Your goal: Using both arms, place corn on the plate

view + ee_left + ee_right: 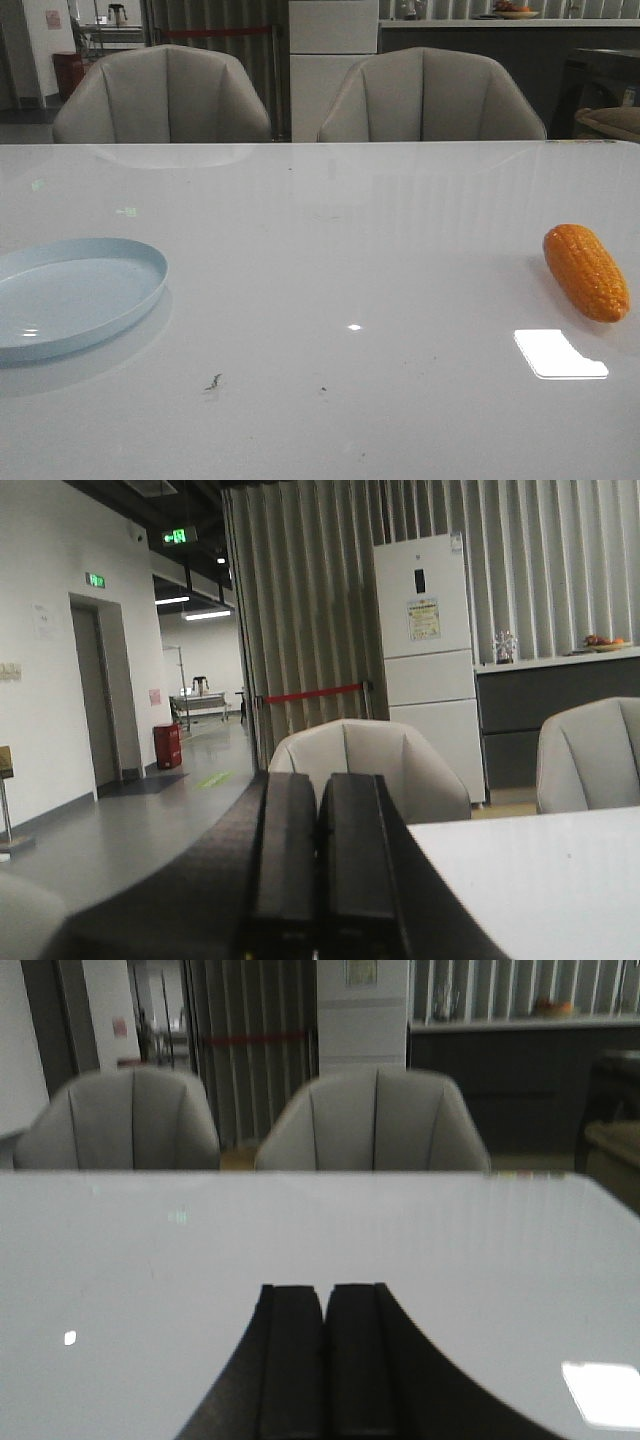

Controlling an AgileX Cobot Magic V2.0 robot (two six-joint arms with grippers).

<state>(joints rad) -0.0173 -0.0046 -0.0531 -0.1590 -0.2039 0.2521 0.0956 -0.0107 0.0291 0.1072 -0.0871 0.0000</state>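
1. The corn cob (586,271) is lying on the white counter (330,300), well apart from the pale blue plate (72,296). Taking the plate as landmark, the cob is sitting far off to its right, with only bare counter between them. The plate itself is holding nothing.

2. The cob's long axis is running on a diagonal: one tapered end is pointing away toward the grey chairs (432,96), the other is angling toward the robot and further from the plate. It is resting flat on its side, not propped on anything.

3. Neither arm is showing in the front view, so both are sitting back from the cob and the plate. Since the cob is on the side opposite the plate, I am judging the right arm the nearer one for the pick and the left arm the nearer one to the plate.

4. The right end effector (325,1360) is clenched, its two fingers pressed together with nothing between them. It is held level and low over the counter, pointing at the chairs; neither cob nor plate is appearing in its view.

5. The left end effector (320,865) is likewise clenched and gripping nothing. It is held level off the counter's edge, pointing past a chair toward the white fridge (428,650); the plate is not appearing in its view.

6. Judgement: the task is not yet begun; the right end effector would need to release before reaching for the cob.
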